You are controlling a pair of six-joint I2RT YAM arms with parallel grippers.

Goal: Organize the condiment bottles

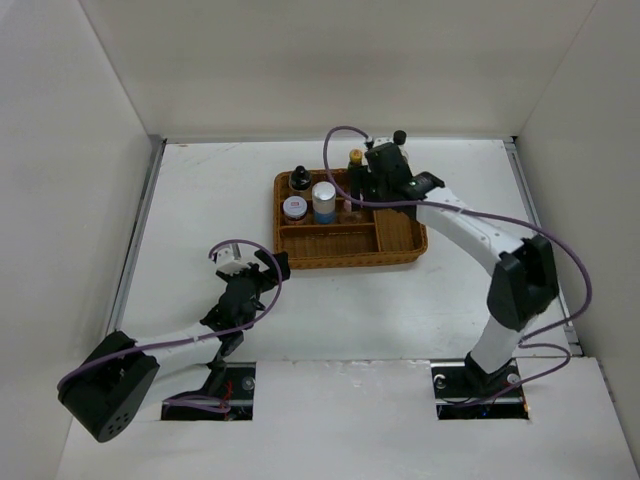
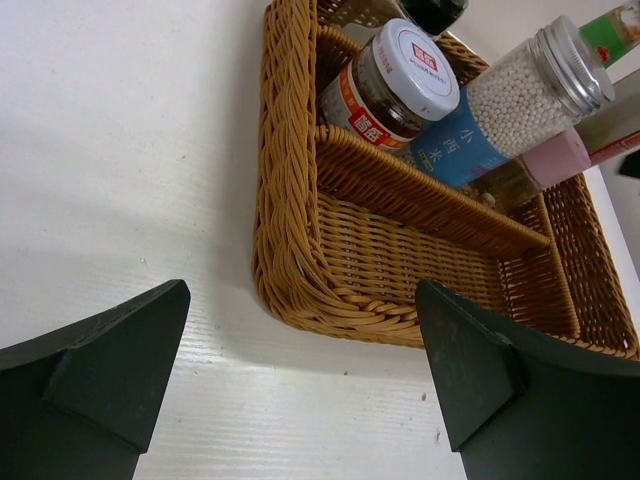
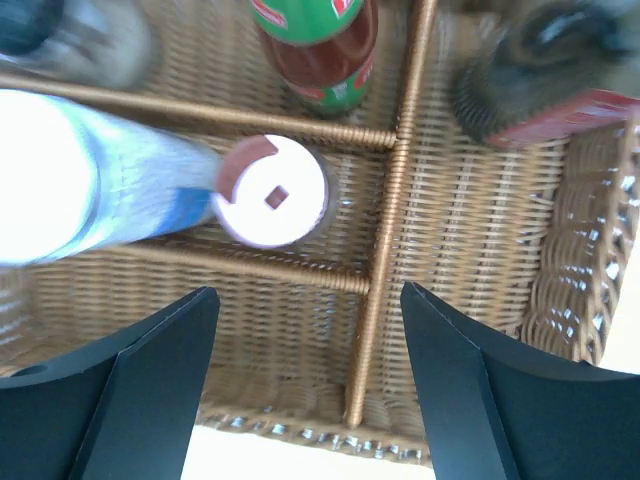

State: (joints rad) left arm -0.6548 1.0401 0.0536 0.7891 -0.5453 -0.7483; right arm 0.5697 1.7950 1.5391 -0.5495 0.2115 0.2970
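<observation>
Several condiment bottles stand in the brown wicker tray (image 1: 400, 240). In the right wrist view, the pink-lidded shaker (image 3: 272, 192) is upright in a middle compartment, between the blue-white cylinder (image 3: 70, 195) and a divider. Behind it is the red-green bottle (image 3: 318, 45), and a blurred dark bottle (image 3: 540, 70) is at the upper right. My right gripper (image 3: 310, 310) hangs open above the tray, holding nothing. My left gripper (image 2: 300, 340) is open over the table beside the tray's near left corner. The left wrist view shows the white-lidded jar (image 2: 400, 85), the cylinder (image 2: 520, 110) and the shaker (image 2: 555, 160).
The tray's long front compartment (image 1: 330, 240) holds nothing, and the right compartment (image 1: 400, 228) holds the dark bottle. White walls close in the table on the left, back and right. The right arm (image 1: 480, 235) reaches across the table's right side.
</observation>
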